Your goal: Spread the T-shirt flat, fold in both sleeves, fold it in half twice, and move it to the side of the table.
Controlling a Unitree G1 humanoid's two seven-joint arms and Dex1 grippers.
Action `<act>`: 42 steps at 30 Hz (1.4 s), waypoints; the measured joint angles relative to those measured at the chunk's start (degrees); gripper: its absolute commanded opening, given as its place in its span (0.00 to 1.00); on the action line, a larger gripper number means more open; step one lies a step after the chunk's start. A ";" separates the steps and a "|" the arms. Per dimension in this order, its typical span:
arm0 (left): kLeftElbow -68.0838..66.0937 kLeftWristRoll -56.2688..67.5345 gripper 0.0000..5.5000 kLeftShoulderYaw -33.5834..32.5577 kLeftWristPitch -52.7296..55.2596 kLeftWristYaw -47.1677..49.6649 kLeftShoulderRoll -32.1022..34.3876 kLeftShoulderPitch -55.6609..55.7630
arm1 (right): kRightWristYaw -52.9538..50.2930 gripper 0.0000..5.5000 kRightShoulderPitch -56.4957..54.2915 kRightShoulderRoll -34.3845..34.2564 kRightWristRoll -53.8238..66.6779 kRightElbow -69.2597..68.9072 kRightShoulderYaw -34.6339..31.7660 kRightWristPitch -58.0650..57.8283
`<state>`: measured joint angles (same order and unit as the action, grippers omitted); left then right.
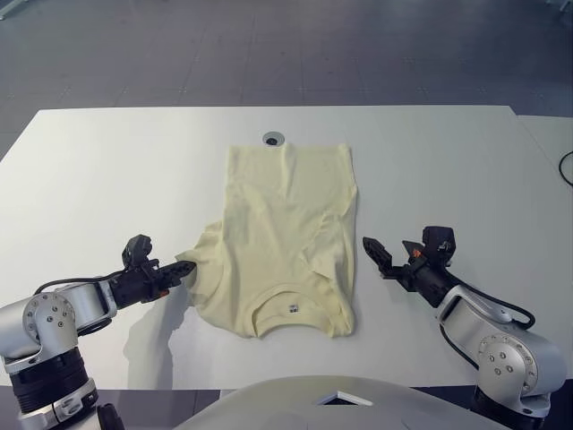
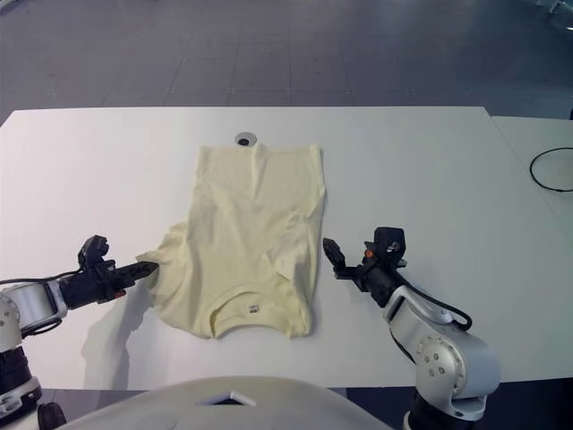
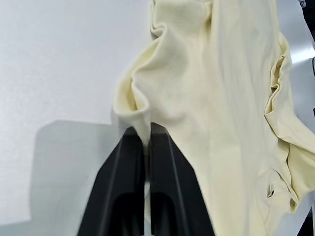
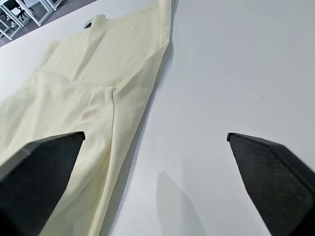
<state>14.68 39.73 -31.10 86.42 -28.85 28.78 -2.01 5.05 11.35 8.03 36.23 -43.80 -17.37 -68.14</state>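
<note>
White table (image 1: 107, 170) is carrying the pale yellow T-shirt (image 1: 286, 233) at its middle, collar lying near and hem far. At the shirt's left edge the left tool (image 1: 183, 269) is pinching the bunched left sleeve (image 1: 204, 260), while the right tool (image 1: 394, 255) is sitting spread wide just right of the shirt. By my judgement, the sleeve is wanting a low lift and a carry rightward over the body, with release only once it is lying flat.
</note>
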 measured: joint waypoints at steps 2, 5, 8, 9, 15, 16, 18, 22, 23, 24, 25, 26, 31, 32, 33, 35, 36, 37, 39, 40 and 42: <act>-1.43 0.12 0.00 -0.07 -0.27 -0.29 0.31 0.71 | 0.00 0.98 -0.23 0.11 0.02 0.03 -0.01 0.00; -5.07 -0.07 0.00 -0.04 -1.39 -0.31 1.77 2.81 | 0.00 0.98 -0.36 0.20 0.16 0.12 -0.07 0.00; -9.13 -0.70 0.00 -0.05 -3.54 -0.02 3.00 4.83 | -0.02 0.98 -1.20 0.46 0.18 0.52 -0.08 0.00; -10.30 -1.15 0.00 -0.10 -4.21 -0.02 3.65 5.39 | -0.02 0.98 -1.38 0.59 0.18 0.60 -0.10 0.00; -20.06 -4.59 0.00 0.14 -9.19 0.16 9.58 9.70 | -0.26 0.98 -1.65 0.81 0.19 1.13 -0.56 0.01; -21.28 -4.91 0.00 0.36 -9.79 0.16 10.52 10.69 | -0.33 0.98 -1.64 0.80 0.19 1.13 -0.66 0.01; -21.72 -5.13 0.00 0.75 -10.44 -0.04 11.23 12.65 | -0.48 0.98 -1.64 0.79 0.19 1.12 -0.69 0.01; -16.49 -2.74 0.00 1.43 -9.03 -0.77 11.27 16.49 | -0.75 0.98 -1.52 0.70 0.22 1.08 -0.93 0.01; -13.19 -1.06 0.00 2.04 -8.20 -1.62 11.27 17.51 | -0.84 0.98 -1.51 0.64 0.23 1.06 -0.93 0.01; -9.52 0.77 0.00 2.91 -7.36 -2.73 11.44 18.48 | -0.91 0.98 -1.42 0.60 0.36 0.96 -0.94 0.01; -7.41 1.89 0.00 3.41 -6.92 -3.58 11.60 18.97 | -0.96 0.98 -1.41 0.59 0.41 0.93 -0.92 0.00; -4.79 3.43 0.00 4.28 -6.44 -4.87 12.36 19.06 | -1.01 0.98 -1.26 0.58 0.43 0.77 -0.98 0.00; 3.38 5.64 0.00 10.25 -8.73 -12.17 20.04 16.88 | -1.50 0.98 -0.09 -0.15 1.20 -0.26 -1.05 -0.06; 4.47 5.17 0.00 11.53 -9.84 -12.95 21.01 15.89 | -1.61 0.98 -0.03 -0.20 1.22 -0.26 -1.02 -0.06; 6.13 4.28 0.00 13.66 -11.65 -13.83 22.70 14.29 | -1.78 0.98 0.00 -0.24 1.25 -0.27 -1.02 -0.07; 8.99 1.95 0.00 17.87 -14.85 -14.87 25.02 11.16 | -1.92 0.98 -0.04 -0.41 1.34 -0.26 -0.97 -0.07; 10.05 0.44 0.00 20.08 -16.48 -14.95 25.96 9.61 | -1.95 0.98 -0.08 -0.44 1.39 -0.24 -0.93 -0.07; 10.76 -0.80 0.00 21.53 -17.42 -14.73 26.39 8.77 | -1.97 0.98 -0.10 -0.44 1.44 -0.23 -0.91 -0.07; 11.71 -4.26 0.00 25.30 -20.32 -13.43 26.86 7.69 | -2.03 0.98 -0.23 -0.44 1.47 -0.23 -0.82 -0.07; 12.06 -5.55 0.00 26.51 -21.20 -12.73 26.88 7.43 | -2.06 0.98 -0.29 -0.44 1.46 -0.22 -0.74 -0.07; 13.15 -6.95 0.00 28.03 -22.20 -11.34 26.77 7.23 | -2.06 0.98 -0.44 -0.44 1.47 -0.17 -0.43 -0.07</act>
<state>27.83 32.78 -3.07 64.22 -40.18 55.55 5.22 2.99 10.91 7.60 37.71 -43.97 -17.79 -68.21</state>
